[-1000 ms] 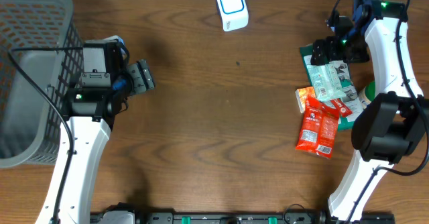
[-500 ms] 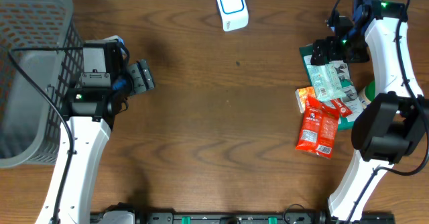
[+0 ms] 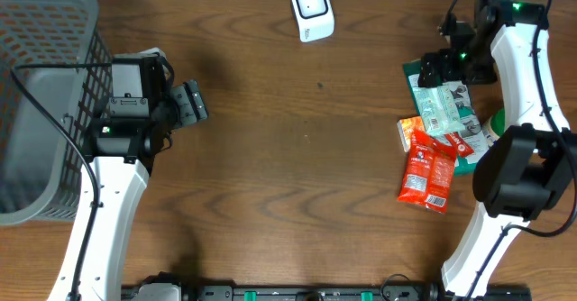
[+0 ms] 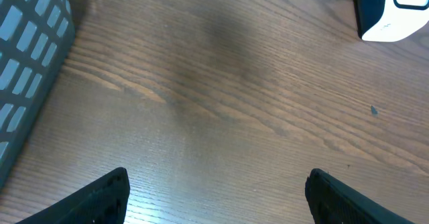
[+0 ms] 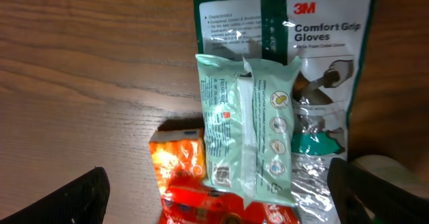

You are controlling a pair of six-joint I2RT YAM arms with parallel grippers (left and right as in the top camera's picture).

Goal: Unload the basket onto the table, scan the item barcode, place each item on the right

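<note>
A heap of packets lies at the right of the table. On top is a pale green wipes pack (image 3: 442,107) (image 5: 251,130), which rests on a dark green 3M gloves pack (image 5: 315,29). An orange packet (image 5: 177,157) and a red packet (image 3: 429,170) (image 5: 214,209) lie beside them. My right gripper (image 3: 438,70) (image 5: 224,197) hovers open over the heap, its fingers wide on either side of the wipes pack and holding nothing. The white scanner (image 3: 312,10) (image 4: 395,9) stands at the table's far edge. My left gripper (image 3: 191,103) (image 4: 218,200) is open and empty above bare wood.
A grey mesh basket (image 3: 36,94) (image 4: 27,56) stands at the far left, beside the left arm. A green and white object (image 3: 499,121) shows partly behind the right arm. Bare wooden tabletop (image 3: 306,157) stretches between the two arms.
</note>
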